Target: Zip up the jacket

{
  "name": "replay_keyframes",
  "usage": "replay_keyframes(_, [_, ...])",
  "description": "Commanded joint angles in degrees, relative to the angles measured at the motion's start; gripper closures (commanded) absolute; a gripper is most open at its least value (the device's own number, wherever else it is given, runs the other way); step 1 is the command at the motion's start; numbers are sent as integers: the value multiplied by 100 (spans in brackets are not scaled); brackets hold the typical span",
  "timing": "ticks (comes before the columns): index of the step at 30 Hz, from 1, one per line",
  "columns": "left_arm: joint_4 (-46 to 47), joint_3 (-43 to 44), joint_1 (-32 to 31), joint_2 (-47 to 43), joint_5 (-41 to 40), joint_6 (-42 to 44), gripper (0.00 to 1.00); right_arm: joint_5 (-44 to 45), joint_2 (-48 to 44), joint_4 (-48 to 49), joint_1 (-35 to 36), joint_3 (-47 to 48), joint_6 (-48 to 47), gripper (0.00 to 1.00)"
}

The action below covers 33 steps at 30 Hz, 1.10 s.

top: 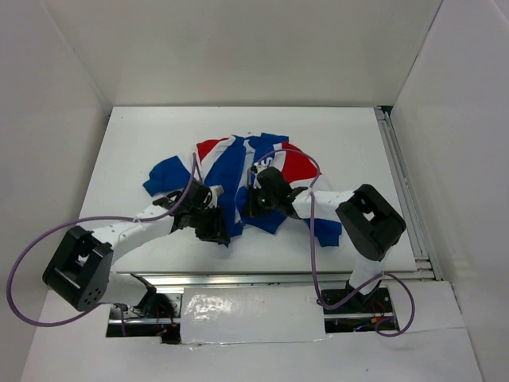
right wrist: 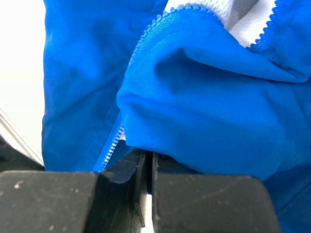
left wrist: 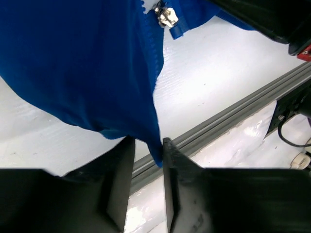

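The small royal-blue fabric jacket with red and white panels (top: 231,165) lies crumpled near the middle of the white tabletop (top: 159,131), its sleeves flung out to either side. There is white lettering on the chest, but from above it is too small and too creased to read, and no brand or label can be made out anywhere.

The left gripper (top: 220,231) reaches in from the near left to the jacket's near edge. In the left wrist view its dark fingers (left wrist: 121,174) stand slightly apart, with a corner of the blue hem hanging between them against the right-hand one. Light shows through the gap, and I cannot tell whether they actually pinch the cloth. Just beyond, the small silver zipper slider (left wrist: 167,17) sits at the edge of the blue fabric, with a line of blue zipper teeth (left wrist: 154,63) running down from it. The grey metal rail (left wrist: 228,116) along the tabletop's near edge crosses behind.

The right gripper (top: 251,204) comes in from the right, pressed into the middle of the jacket. Its fingers (right wrist: 127,167) are drawn together to a thin slit, with a fold of blue fabric bunched right at the tips, seemingly nipped there. White mesh lining (right wrist: 243,14) shows above that fold.
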Motion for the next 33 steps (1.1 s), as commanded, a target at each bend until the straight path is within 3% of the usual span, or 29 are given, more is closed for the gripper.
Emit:
replay_keyframes(1, [-84,-41,-33,22,-38,-59,63,234,-92,-77,-19,102,-18,100])
replay_keyframes(4, [-49,-14,-33,31,-47,-50,82,146,-92,-77,-19,93,-44,100])
replay_keyframes(6, [12,12,-33,84,-30,-24,100,76,-119,-42,-2,76,-88,100])
replay_keyframes(11, [355,91,-59,93,137,126,100,-249,-592,133,16,-231,-316,100])
replay_keyframes(17, [1259,-128,-156,-714,436,275,100,-943,-2286,476,-203,-1302,-317,100])
replay_keyframes(20, [2143,-286,-217,-1277,637,275,100,-1286,-3138,1055,-379,-1987,-273,100])
replay_keyframes(26, [4035,-858,-270,-2253,1148,214,100,-1823,-4098,3390,-450,-3322,-255,100])
replay_keyframes(27, [4160,-901,-279,-2315,1244,196,100,-1780,-4205,4273,-406,-3526,-272,100])
replay_keyframes(30, [4389,-919,-288,-2439,1499,232,100,-473,-4784,4661,92,-3976,-745,100])
replay_keyframes(31, [4241,-885,-297,-2473,1360,231,100,575,-4986,3372,391,-3202,-1139,100])
replay_keyframes(32, [4240,-884,-297,-2474,1359,231,100,1133,-4962,3359,394,-3194,-1238,100])
replay_keyframes(33, [4014,-849,-297,-2465,1089,249,100,1556,-4883,2054,542,-2898,-1326,100])
